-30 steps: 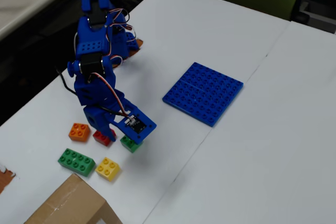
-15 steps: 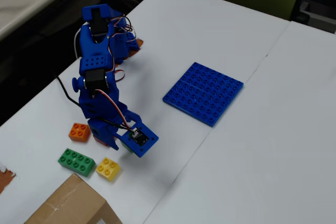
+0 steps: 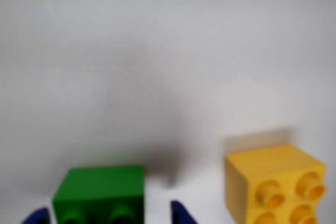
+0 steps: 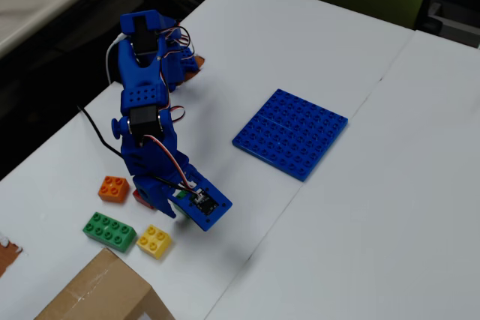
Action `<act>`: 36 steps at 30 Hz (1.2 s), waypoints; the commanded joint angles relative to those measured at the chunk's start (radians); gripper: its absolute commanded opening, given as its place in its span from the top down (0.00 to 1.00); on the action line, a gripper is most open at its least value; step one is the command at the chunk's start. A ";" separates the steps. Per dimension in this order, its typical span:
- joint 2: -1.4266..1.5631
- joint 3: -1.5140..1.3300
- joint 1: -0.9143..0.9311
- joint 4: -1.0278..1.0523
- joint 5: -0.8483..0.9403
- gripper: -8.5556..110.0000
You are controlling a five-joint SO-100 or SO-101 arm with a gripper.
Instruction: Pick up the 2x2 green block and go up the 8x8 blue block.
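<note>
Currently, my gripper (image 3: pixel 110 216) straddles the 2x2 green block (image 3: pixel 100 192), jaws open; yellow brick (image 3: pixel 275 184) at 3 o'clock risks a nudge.

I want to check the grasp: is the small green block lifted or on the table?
On the table. In the wrist view the 2x2 green block sits between the gripper fingertips.
</note>
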State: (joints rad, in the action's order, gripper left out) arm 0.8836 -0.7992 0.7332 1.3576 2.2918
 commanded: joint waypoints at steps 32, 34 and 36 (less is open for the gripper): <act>0.566 -0.015 0.003 0.476 0.202 0.86; 0.661 -0.060 0.003 0.476 0.255 0.87; 0.752 -0.101 -0.014 0.477 0.265 0.87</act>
State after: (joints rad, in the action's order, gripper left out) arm 1.4757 -0.8713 0.7363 1.7963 2.5326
